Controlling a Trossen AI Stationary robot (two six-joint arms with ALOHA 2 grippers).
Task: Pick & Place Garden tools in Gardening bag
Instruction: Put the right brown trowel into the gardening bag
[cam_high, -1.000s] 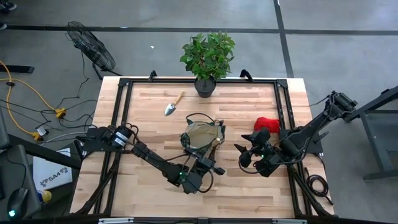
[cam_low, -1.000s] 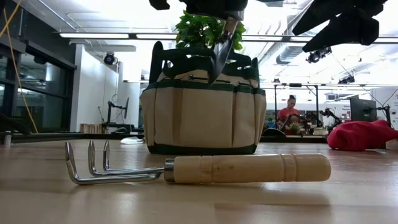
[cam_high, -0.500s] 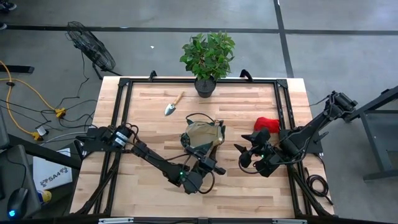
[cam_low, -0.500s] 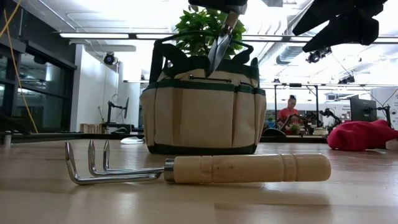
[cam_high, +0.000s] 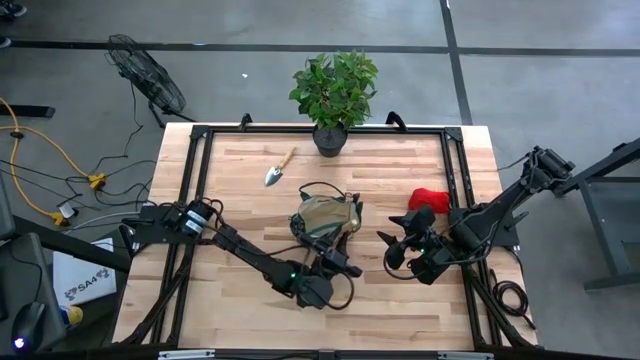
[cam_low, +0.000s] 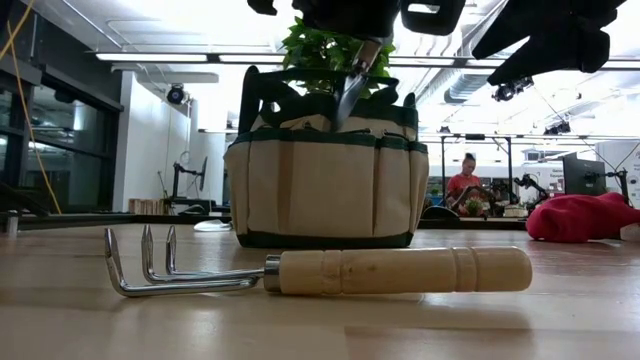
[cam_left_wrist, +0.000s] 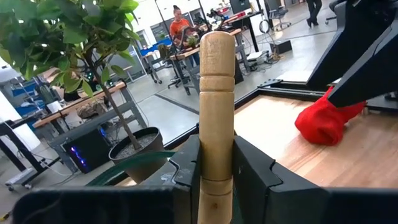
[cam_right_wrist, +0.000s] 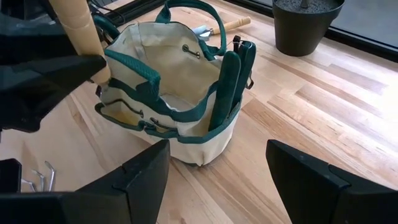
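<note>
— Left claw?
— I log the left gripper (cam_left_wrist: 216, 180) clamped on the wooden handle of a trowel (cam_left_wrist: 216, 93), blade down at the near rim of the gardening bag (cam_low: 325, 185) at mid-table.

— Right claw?
— I see the right gripper (cam_right_wrist: 214, 168) spread wide, empty, just right of the bag.

— Loose items?
— Hand fork (cam_low: 320, 272) on the near boards; second trowel (cam_high: 279, 166) far left; red bundle (cam_high: 427, 197) right; shears (cam_right_wrist: 231, 87) pocketed on the bag; potted plant (cam_high: 333, 95) at the far edge.

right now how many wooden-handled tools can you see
3: a trowel upright in the left gripper, blade tip at the bag rim; a second trowel lying near the plant; a hand fork lying in front of the bag. Others may be hidden inside.
</note>
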